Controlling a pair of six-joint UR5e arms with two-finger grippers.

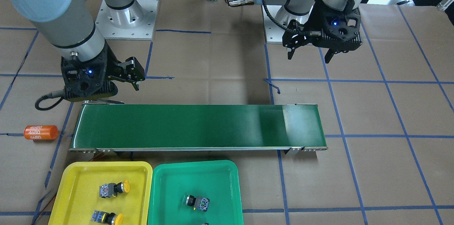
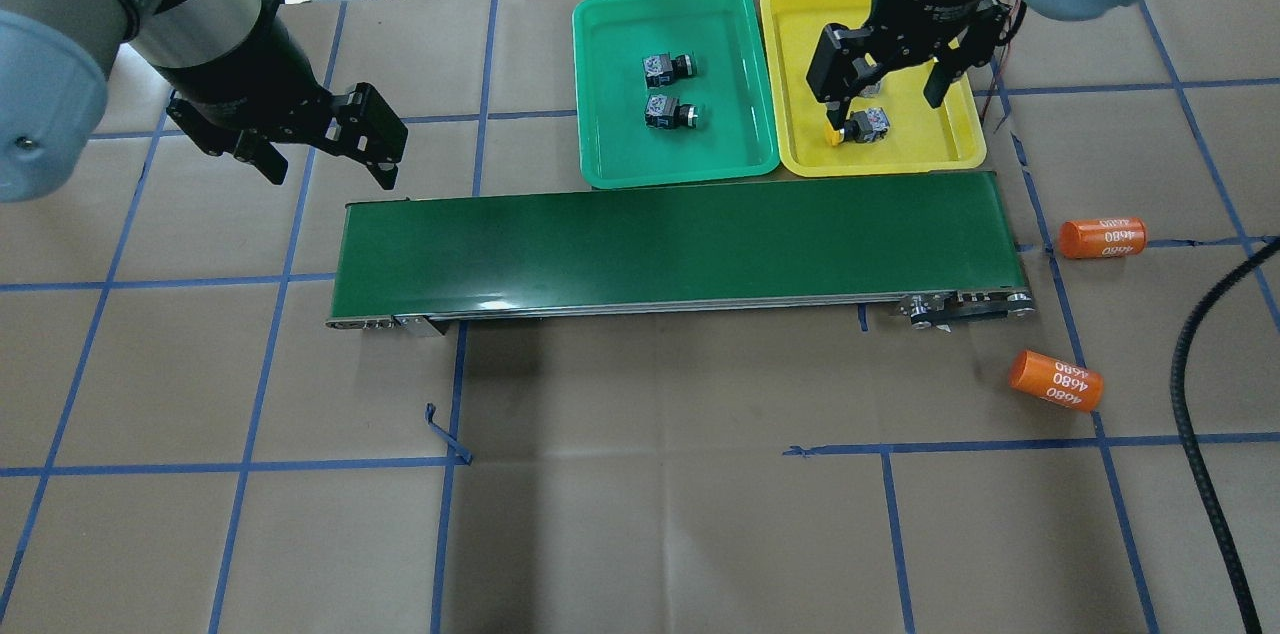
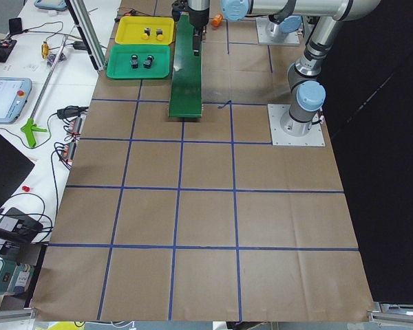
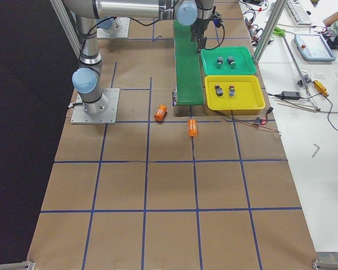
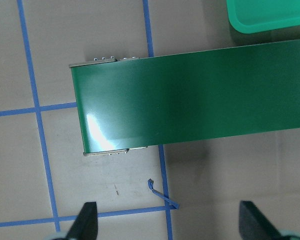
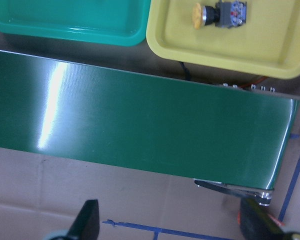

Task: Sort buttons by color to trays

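Two yellow buttons lie in the yellow tray. One green button lies in the green tray, and a second shows in the overhead view. My left gripper is open and empty, high above the table by the conveyor's left end; the belt end lies ahead of its fingers. My right gripper is open and empty, high over the belt's right part. In the overhead view it covers part of the yellow tray and one yellow button.
The long dark green conveyor belt lies across the table between me and the trays. Two orange cylinders marked 4680 lie on the table by its right end. A black cable runs along the right side.
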